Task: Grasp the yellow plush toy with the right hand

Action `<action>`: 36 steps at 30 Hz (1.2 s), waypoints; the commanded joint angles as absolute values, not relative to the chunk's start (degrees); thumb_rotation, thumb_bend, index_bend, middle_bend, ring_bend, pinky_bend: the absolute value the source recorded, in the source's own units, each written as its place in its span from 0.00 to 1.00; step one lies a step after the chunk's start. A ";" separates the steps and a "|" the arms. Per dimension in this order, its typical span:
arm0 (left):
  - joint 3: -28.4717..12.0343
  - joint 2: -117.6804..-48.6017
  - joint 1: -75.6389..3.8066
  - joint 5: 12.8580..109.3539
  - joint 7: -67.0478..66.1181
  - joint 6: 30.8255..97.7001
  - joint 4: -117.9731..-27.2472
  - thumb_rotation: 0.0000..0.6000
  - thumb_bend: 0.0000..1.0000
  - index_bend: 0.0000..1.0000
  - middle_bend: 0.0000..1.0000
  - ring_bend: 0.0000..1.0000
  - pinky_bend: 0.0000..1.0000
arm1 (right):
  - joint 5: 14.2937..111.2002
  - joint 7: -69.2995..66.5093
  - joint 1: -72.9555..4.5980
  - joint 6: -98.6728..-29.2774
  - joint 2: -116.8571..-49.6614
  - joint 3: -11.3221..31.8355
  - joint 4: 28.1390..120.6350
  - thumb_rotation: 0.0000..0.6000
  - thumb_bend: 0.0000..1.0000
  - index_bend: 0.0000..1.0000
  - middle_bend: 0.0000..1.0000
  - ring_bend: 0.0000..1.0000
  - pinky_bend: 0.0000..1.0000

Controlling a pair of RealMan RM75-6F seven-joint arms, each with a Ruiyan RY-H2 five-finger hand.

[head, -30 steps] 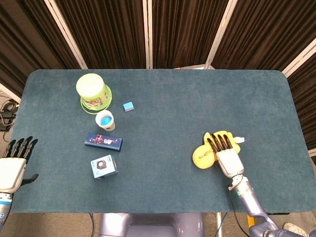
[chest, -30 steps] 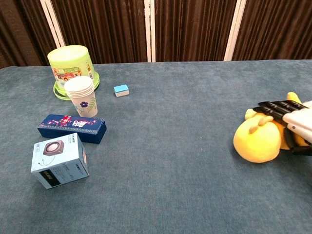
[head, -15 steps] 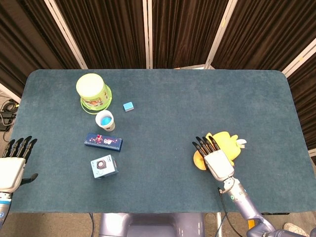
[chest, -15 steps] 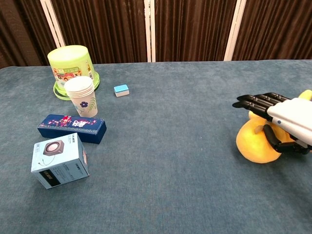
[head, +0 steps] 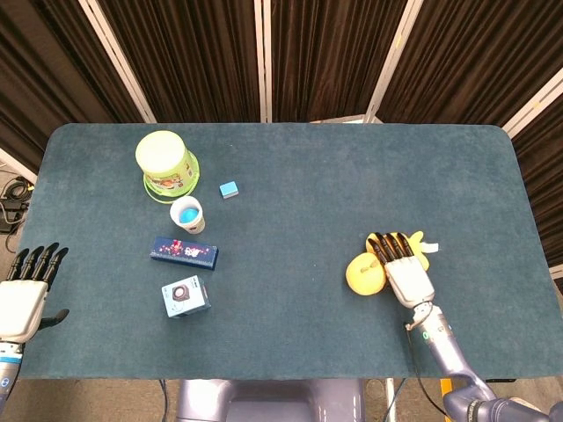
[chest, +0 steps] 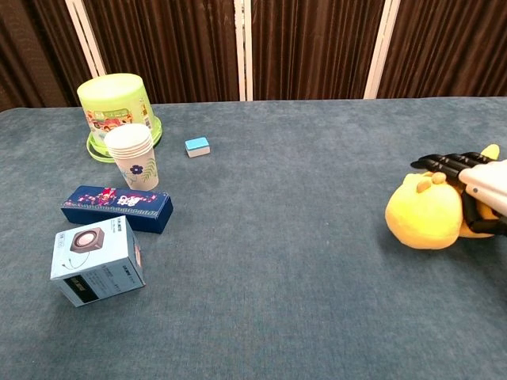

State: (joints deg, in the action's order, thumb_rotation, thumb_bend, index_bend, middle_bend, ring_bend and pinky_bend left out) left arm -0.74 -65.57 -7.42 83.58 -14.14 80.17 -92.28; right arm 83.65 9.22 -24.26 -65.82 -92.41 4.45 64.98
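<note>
The yellow plush toy (head: 363,274) lies on the table at the right; in the chest view the yellow plush toy (chest: 426,215) sits at the right edge. My right hand (head: 406,274) lies over the toy's rear part. Its dark fingers (head: 391,246) stretch across the top of the toy. In the chest view the right hand (chest: 482,180) is cut by the frame edge, with its thumb dark against the toy's near side. The frames do not show whether the toy is gripped. My left hand (head: 25,290) hovers off the table's left edge, fingers apart and empty.
A green bucket (head: 165,164) stands upside down at the back left, with a small blue block (head: 230,189) and a stack of paper cups (head: 186,214) near it. A dark blue box (head: 184,253) and a light blue carton (head: 185,297) lie closer. The table's near edge (head: 290,374) runs just behind my right hand.
My right hand swung left over the toy's head, then came back right to lie over its body. The toy's head shifted slightly away from me. The left hand stayed put.
</note>
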 commanded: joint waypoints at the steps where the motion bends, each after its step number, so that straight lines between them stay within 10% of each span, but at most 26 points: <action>1: -0.74 -65.56 -7.39 83.63 -14.04 80.24 -92.27 1.00 0.08 0.00 0.00 0.00 0.00 | 82.90 8.84 -24.24 -65.95 -91.69 5.18 65.11 1.00 1.00 0.00 0.00 0.00 0.00; 30: -0.60 -65.72 -7.18 85.10 -12.89 81.57 -91.86 1.00 0.10 0.00 0.00 0.00 0.00 | 93.90 10.05 -21.18 -76.63 -84.83 -0.44 80.30 1.00 1.00 0.00 0.00 0.00 0.00; 36: -0.93 -65.54 -7.05 84.96 -12.13 82.05 -91.46 1.00 0.10 0.00 0.00 0.00 0.00 | 94.34 11.10 -18.30 -80.77 -79.05 -1.04 86.65 1.00 0.61 0.00 0.00 0.00 0.00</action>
